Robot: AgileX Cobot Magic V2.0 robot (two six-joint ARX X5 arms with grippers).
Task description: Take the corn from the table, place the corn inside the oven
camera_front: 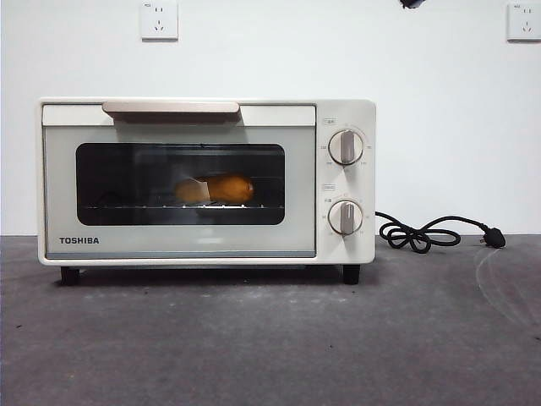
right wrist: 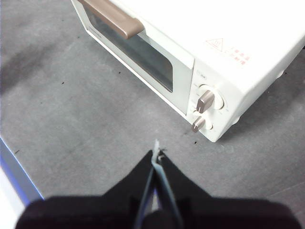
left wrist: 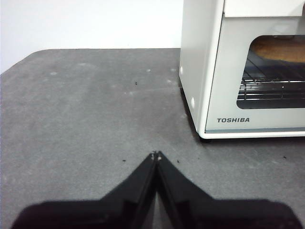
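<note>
The cream-white Toshiba oven [camera_front: 207,182] stands on the dark grey table [camera_front: 270,338] with its door closed. Through the dark window the yellow-orange corn [camera_front: 215,189] lies on the wire rack inside; its edge also shows in the left wrist view as the corn [left wrist: 281,49]. My left gripper [left wrist: 156,154] is shut and empty, low over the table beside the oven's [left wrist: 224,71] left front corner. My right gripper [right wrist: 156,153] is shut and empty, high above the table in front of the oven's [right wrist: 214,43] knob side. In the front view only a black tip [camera_front: 412,3] shows at the top edge.
A black power cord with plug [camera_front: 439,234] lies on the table to the right of the oven. Two wall sockets [camera_front: 159,19] sit on the white wall behind. The table's edge [right wrist: 16,176] shows in the right wrist view.
</note>
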